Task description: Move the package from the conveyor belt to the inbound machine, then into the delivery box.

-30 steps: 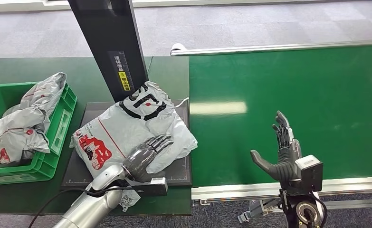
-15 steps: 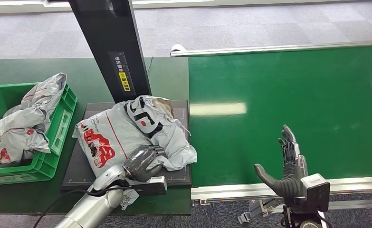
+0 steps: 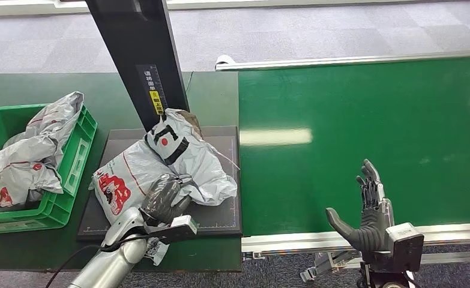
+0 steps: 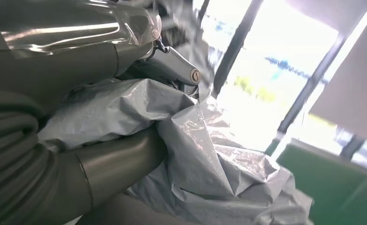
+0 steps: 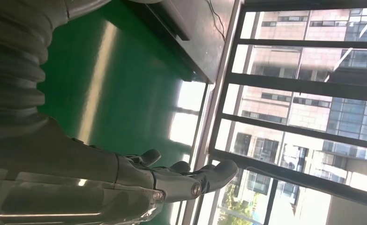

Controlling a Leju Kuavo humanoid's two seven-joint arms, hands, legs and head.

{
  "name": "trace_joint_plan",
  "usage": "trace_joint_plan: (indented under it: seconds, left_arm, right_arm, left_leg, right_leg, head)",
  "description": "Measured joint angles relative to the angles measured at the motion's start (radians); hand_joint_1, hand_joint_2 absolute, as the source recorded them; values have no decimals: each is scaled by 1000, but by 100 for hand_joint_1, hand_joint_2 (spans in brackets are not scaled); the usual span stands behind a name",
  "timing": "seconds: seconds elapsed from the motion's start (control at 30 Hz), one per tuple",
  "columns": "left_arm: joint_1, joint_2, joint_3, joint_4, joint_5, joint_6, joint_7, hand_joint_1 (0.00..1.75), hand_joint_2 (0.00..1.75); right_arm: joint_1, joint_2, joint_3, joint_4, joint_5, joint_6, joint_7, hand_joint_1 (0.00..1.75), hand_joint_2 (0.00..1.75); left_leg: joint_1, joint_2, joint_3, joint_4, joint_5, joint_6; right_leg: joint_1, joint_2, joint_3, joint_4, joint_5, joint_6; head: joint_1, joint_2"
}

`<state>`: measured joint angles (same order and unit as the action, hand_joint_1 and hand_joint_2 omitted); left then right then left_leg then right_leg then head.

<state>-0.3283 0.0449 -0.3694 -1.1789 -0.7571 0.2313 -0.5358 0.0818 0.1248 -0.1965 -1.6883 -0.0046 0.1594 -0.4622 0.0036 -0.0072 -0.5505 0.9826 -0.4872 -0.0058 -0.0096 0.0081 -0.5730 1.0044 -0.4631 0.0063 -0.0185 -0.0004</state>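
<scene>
gripping the crumpled grey plastic package [image 3: 160, 165], left hand [image 3: 162, 198] sits over the flat black inbound machine [image 3: 220, 213]. right hand [image 3: 367, 207] empty, fingers spread, over the green conveyor belt [image 3: 364, 120].

Grey plastic package [image 3: 160, 165] printed with red graphics and bold black-and-white markings, gripped in dark grey left hand [image 3: 162, 198]. Black scanner platform [image 3: 223, 210] beneath the hand; bright green crate [image 3: 70, 174] beside it; glossy green conveyor belt [image 3: 364, 120] around dark right hand [image 3: 367, 210].

Grey carpet tiles [image 3: 316, 30] cover the floor beyond the work surface. Windows [image 5: 308, 93] face a multi-storey building [image 5: 289, 112] (facade in daylight), with green foliage [image 5: 230, 199] at its base.
</scene>
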Motion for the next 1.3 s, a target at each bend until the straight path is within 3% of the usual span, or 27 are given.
trace_joint_plan:
  seconds: [0.23, 0.43, 0.63, 0.77, 0.93, 1.3]
  left_arm:
    - [19, 50, 107, -288, -17, 126, -22, 175, 175]
    - [-5, 115, 174, -436, -51, 232, -27, 175, 175]
    - [-35, 178, 300, -527, -21, 317, -9, 175, 175]
    - [-78, 217, 395, -515, -28, 349, 12, 175, 175]
    - [-199, 263, 492, -409, -41, 334, 52, 175, 175]
    - [-398, 348, 598, -127, -45, 338, 88, 175, 175]
  right_arm:
    - [27, 18, -26, -33, -1, -12, 0, 0, 175]
    - [61, 29, -44, -47, -9, -19, -14, 0, 175]
    - [69, 31, -51, -47, -22, -26, -20, 0, 175]
    - [73, 32, -51, -47, -33, -40, -34, 0, 175]
    - [74, 32, -52, -47, -37, -48, -37, 0, 175]
    - [67, 32, -52, -43, -48, -60, -36, 0, 175]
  left_leg:
    - [0, 0, -2, 0, 0, 0]
    - [0, 1, -2, 0, 0, 0]
    - [0, 2, -2, 0, 0, 0]
    - [0, 2, -2, 0, 0, 0]
    - [0, 2, -2, 0, 0, 0]
    - [0, 2, -3, 0, 1, 0]
  right_leg:
    - [0, 0, -2, 0, 0, 0]
    - [0, 0, -2, 0, 0, 0]
    - [0, 1, -3, 0, 0, 0]
    - [1, 1, -3, 0, 0, 0]
    - [0, 2, -3, 0, 0, 0]
    - [1, 2, -5, 1, 0, 0]
  head:
    - [0, 0]
    - [0, 0]
    - [0, 0]
    - [0, 0]
    - [0, 0]
    - [0, 0]
